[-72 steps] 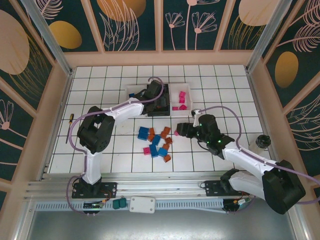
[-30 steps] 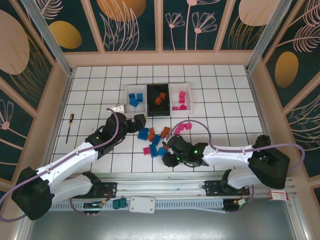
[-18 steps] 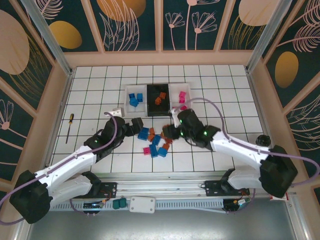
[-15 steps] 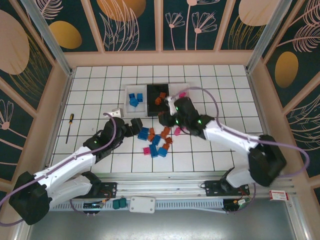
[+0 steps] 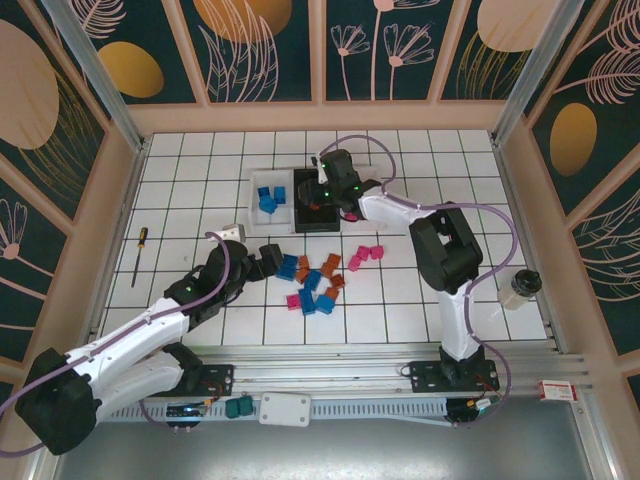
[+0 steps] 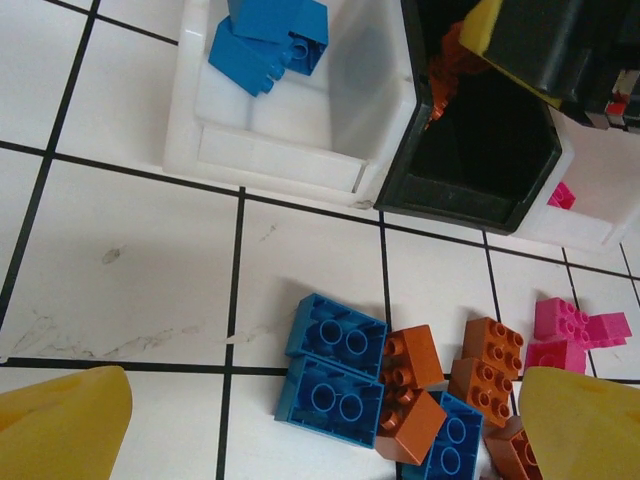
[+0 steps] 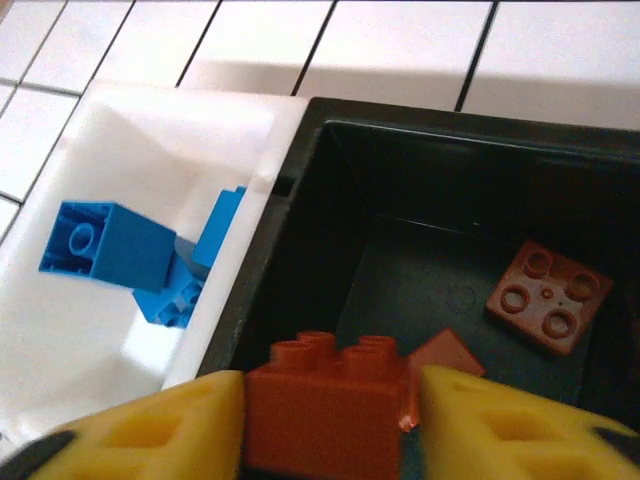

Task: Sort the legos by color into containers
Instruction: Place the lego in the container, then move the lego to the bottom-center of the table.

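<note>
**Right gripper** (image 7: 330, 435): the yellow fingertips are closed on an orange-brown brick (image 7: 325, 395), studs up, held over the near part of the black tray (image 7: 450, 175). On the floor of the black tray lies a second orange-brown piece (image 7: 548, 295), studs up, with another partly hidden behind the held brick.

**Left white tray** (image 7: 150, 140): it is joined to the left wall of the black tray and holds the blue bricks (image 7: 105, 245).

**Right white tray** (image 6: 590, 180): it is joined to the right wall of the black tray. One pink brick (image 6: 561, 196) shows in it.

**Left gripper** (image 6: 320, 425): the fingers are spread wide and empty, and it hangs on the near side of the black tray, just left of the loose pile.

**Loose pile**: all of it lies on the tiled table (image 5: 200, 170), near the black tray's near wall.
- The blue pair (image 6: 335, 375) lies side by side.
- The orange-brown cluster (image 6: 490, 360) touches the blue pair on the right.
- The pink group (image 6: 575, 325) lies furthest right.

**Screwdriver** (image 5: 140, 240): it lies well to the left of the black tray.
</note>
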